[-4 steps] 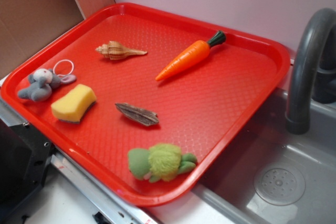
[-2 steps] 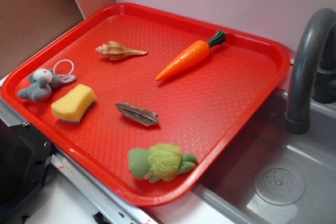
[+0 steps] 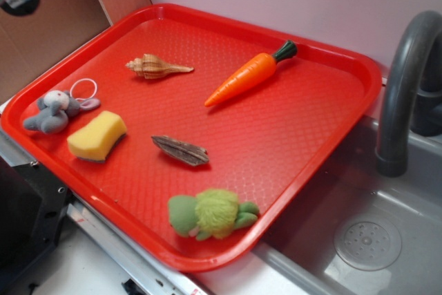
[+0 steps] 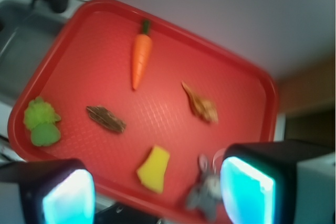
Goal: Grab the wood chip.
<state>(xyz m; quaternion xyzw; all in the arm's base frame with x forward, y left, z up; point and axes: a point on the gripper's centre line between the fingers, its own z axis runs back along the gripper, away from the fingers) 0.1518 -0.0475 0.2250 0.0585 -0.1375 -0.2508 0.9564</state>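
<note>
Your pincer (image 4: pixel 157 192) is spread wide, high over the red tray (image 3: pixel 359 74) — holding nothing.

You can see the wood chip (image 3: pixel 180 150) lying flat near the tray's middle, toward the near side — right of the yellow sponge (image 3: pixel 97 136), just beyond the green plush toy (image 3: pixel 213 213), and well apart from the carrot (image 3: pixel 250 74) and seashell (image 3: pixel 157 67).

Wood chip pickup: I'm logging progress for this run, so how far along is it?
Barely begun. Nothing is done: the wood chip lies flat on the red tray, between the yellow sponge and the green plush toy, untouched. In hand: the gripper hangs high above the tray, open and empty, its fingers wide apart in the wrist view. Left: moving over the chip, descending, closing and lifting.
</note>
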